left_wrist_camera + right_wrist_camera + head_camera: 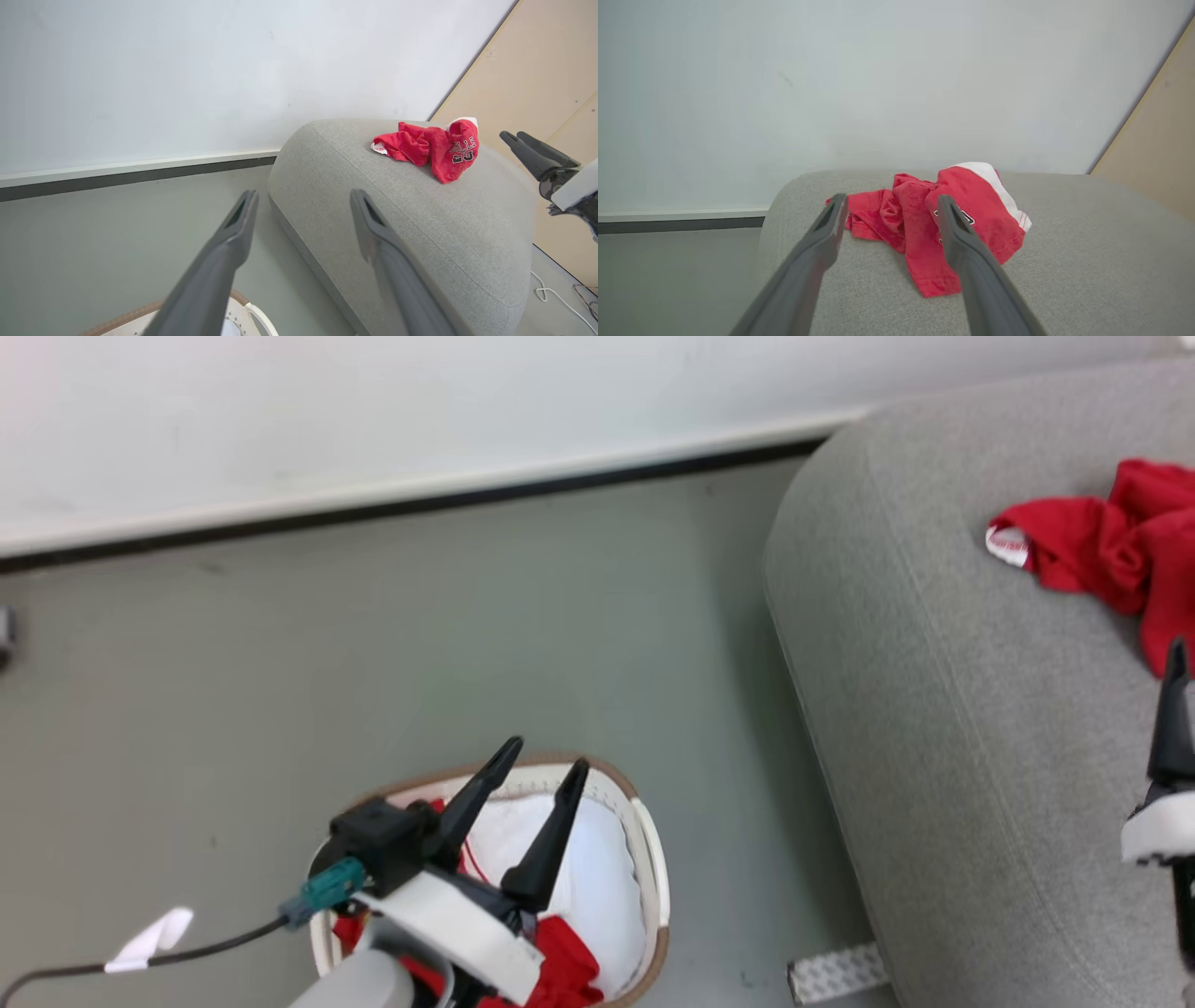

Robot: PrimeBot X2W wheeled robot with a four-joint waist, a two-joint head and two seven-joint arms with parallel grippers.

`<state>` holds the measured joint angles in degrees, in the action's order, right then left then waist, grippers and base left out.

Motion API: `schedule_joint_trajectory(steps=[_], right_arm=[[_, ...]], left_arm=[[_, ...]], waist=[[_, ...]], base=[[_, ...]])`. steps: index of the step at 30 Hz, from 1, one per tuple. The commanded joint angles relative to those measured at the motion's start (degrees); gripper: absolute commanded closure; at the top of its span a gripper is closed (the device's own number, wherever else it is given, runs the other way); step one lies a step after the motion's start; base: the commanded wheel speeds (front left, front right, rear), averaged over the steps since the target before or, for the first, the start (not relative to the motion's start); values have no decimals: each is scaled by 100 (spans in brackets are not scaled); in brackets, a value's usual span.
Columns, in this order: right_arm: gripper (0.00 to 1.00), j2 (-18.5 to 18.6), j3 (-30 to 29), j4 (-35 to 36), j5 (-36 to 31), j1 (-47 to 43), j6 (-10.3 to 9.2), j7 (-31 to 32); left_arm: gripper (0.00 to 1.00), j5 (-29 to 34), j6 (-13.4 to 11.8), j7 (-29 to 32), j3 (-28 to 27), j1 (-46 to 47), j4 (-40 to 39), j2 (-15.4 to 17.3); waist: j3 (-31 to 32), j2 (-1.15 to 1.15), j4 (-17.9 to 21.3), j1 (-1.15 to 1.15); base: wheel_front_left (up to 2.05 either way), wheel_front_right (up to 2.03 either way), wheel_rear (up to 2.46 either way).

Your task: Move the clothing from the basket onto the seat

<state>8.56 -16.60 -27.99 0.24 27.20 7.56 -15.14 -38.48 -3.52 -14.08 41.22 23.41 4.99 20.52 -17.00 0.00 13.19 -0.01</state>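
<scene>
Left jaws hang wide open and empty over the cream-white perforated plastic basket [653, 859] on the grey floor [467, 616], with bright red clothing [565, 966] inside. Right jaws, equally wide and empty, hover beside a crumpled red lettered garment [901, 224] near the wall-side edge of the large light-grey fabric sofa [1087, 261].

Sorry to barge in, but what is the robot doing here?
The robot is emptying the basket onto the grey seat. One red garment lies crumpled there, and the right gripper hangs open before it, holding nothing. The left gripper hangs open over the basket, where more red clothing lies.
</scene>
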Motion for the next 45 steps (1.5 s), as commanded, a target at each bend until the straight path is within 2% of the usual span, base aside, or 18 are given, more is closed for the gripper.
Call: schedule_joint_trajectory(steps=[1,6,15,24,30,38,45], right_arm=[[0,-58,58,248,45,-293,-14,1],[0,-220,182,863,-77,-901,-14,3],[0,-450,658,1496,-75,-1855,-14,1],[0,-554,1039,1549,-72,-2490,-14,2],[0,-560,1223,1423,162,-2707,-14,1],[0,-561,1412,1249,373,-2837,-14,1],[0,-563,1496,1196,446,-2768,-14,1]], left_arm=[[0,-48,-12,-63,-88,-211,60,-17],[0,102,-10,-107,-370,-587,196,-120],[0,624,175,-106,-1460,-1540,255,-514],[0,1296,521,-107,-2480,-2273,372,-915],[0,1648,775,-108,-3024,-2556,521,-1184],[0,1943,987,-108,-3357,-2718,667,-1388],[0,2110,1066,-108,-3512,-2714,731,-1511]], waist=[[387,0,-127,1],[771,0,-303,1],[1370,0,-599,1],[1757,0,-812,1],[1913,0,-905,1],[2009,0,-974,1],[1998,0,-986,1]], base=[[0,0,0],[0,0,0],[0,0,0],[0,0,0],[0,0,0],[0,0,0],[0,0,0]])
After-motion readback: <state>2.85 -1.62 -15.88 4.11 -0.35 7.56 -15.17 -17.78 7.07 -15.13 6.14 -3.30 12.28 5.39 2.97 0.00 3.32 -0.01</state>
